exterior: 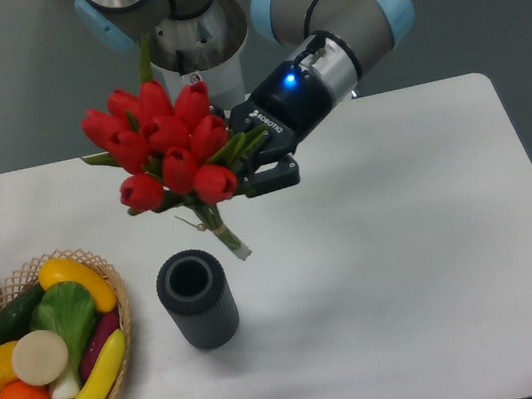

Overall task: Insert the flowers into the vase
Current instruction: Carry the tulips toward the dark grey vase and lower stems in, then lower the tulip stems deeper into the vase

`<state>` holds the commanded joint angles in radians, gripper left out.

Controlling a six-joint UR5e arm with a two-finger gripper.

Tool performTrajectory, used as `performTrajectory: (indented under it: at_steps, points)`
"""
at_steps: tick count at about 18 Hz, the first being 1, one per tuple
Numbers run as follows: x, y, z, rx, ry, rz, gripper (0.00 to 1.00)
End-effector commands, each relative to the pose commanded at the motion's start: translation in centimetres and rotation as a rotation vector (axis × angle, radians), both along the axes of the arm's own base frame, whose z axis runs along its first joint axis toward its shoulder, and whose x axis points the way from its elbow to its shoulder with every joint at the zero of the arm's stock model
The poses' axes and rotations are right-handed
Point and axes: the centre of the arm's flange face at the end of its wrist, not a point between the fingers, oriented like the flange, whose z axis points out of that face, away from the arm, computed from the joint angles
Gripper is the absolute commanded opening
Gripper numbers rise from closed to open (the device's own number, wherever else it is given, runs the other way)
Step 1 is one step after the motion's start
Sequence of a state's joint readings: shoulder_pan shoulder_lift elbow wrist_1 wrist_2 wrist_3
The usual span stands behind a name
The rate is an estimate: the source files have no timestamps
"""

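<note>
Lower left of centre on the counter (pixel 438 263): vase (pixel 198 298), upright, mouth open. Above it, flowers (pixel 165 150) aloft, stems tilted toward lower right, just beyond the rim. Further back, end effector (pixel 258 158) clamped on the leaves. Best swung upright, stem tips centred over the mouth, then lowered slowly.

1. A robotics lab: the arm's base (pixel 185 40) is bolted behind a plain white table (pixel 438 263).
2. Far left of the gripper (pixel 243 152), a basket (pixel 108 285) of toy vegetables.
</note>
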<state>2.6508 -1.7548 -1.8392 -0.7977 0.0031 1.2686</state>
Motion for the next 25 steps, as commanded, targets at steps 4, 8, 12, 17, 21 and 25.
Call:
performTrajectory:
  at_steps: [4,8,12,17,21,25]
  points:
    - [0.8,0.5,-0.7,0.015,-0.033,-0.025,0.24]
    - [1.5,1.9,-2.2,0.005,-0.059,-0.056,0.24]
    - [1.8,2.6,-3.2,-0.002,-0.078,-0.071,0.24]
    - [2.5,2.1,-6.4,-0.001,-0.074,-0.066,0.25]
    - [2.5,2.1,-8.2,-0.004,-0.081,-0.065,0.25]
    - [2.4,2.1,-10.3,-0.026,-0.088,-0.062,0.25]
